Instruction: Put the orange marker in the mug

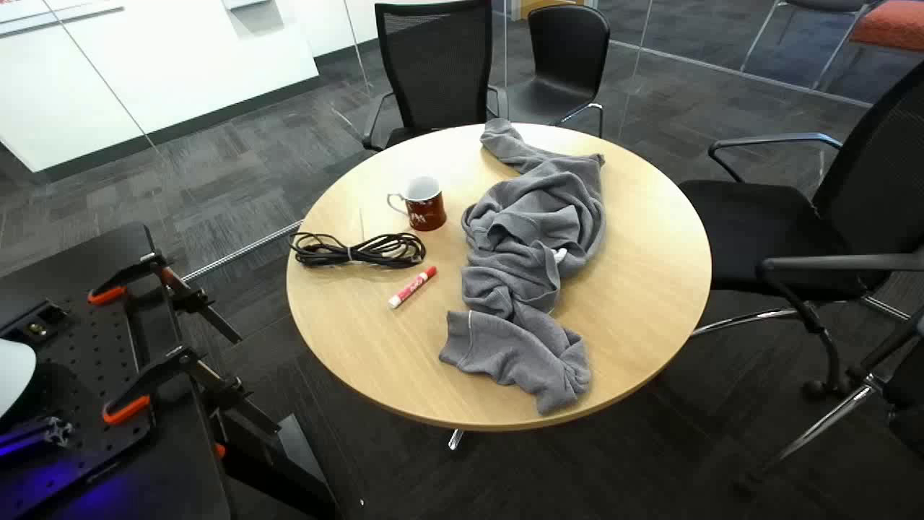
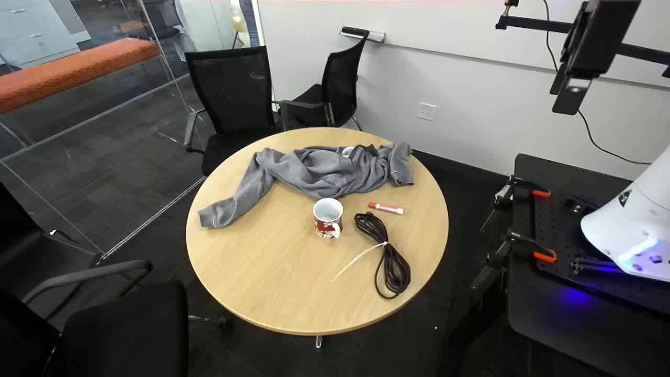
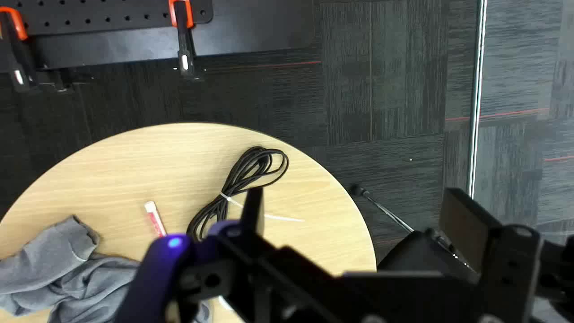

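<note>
The orange marker [image 1: 413, 287], red-capped with a white end, lies flat on the round wooden table [image 1: 361, 332] beside the coiled cable and apart from the mug. In an exterior view the same marker [image 2: 386, 208] points its red cap toward the mug. Upright stands the mug [image 1: 426, 211], red-brown with a white inside and a side handle; this mug [image 2: 323, 228] shows in both exterior views. My gripper [image 3: 358, 213] is wide open with nothing between its fingers, high above the table. In the wrist view the marker [image 3: 155, 219] is partly covered by the gripper's body, which hides most of the mug.
A black coiled cable [image 1: 357, 251] with a white tie lies close to mug and marker. The crumpled grey cloth [image 1: 534, 231] covers much of the table. Black chairs [image 1: 437, 65] surround it. The robot's dark bench [image 2: 555, 309] with orange-tipped clamps [image 2: 544, 255] stands apart.
</note>
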